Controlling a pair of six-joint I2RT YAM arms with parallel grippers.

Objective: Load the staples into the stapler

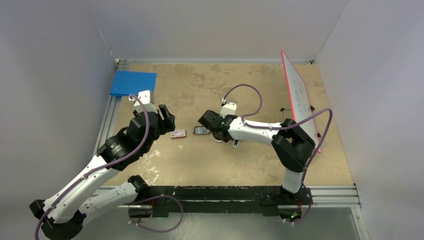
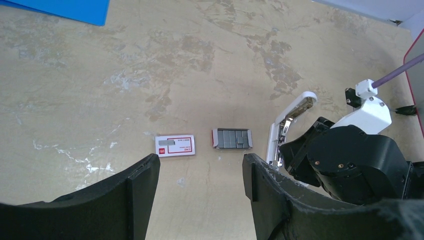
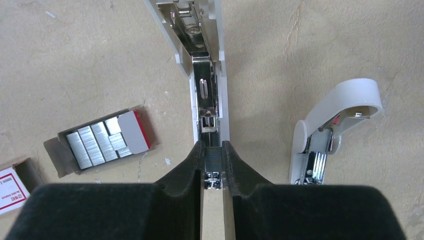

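Your right gripper (image 3: 212, 149) pinches the staples (image 3: 213, 161) at the near end of the opened stapler (image 3: 206, 95) lying on the counter (image 3: 300, 50), while your left gripper (image 2: 200, 170) hangs spread wide near the staple tray (image 2: 232, 138).

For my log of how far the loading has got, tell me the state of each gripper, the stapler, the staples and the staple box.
Stapler: swung open, channel exposed.
Staples: one strip pinched at the Stapler's channel, not visibly seated.
Right gripper: jaws shut on the Staples.
Left gripper: jaws open, empty.
Box: lying flat, one end open.
Staple tray: out of the Box, strips inside.
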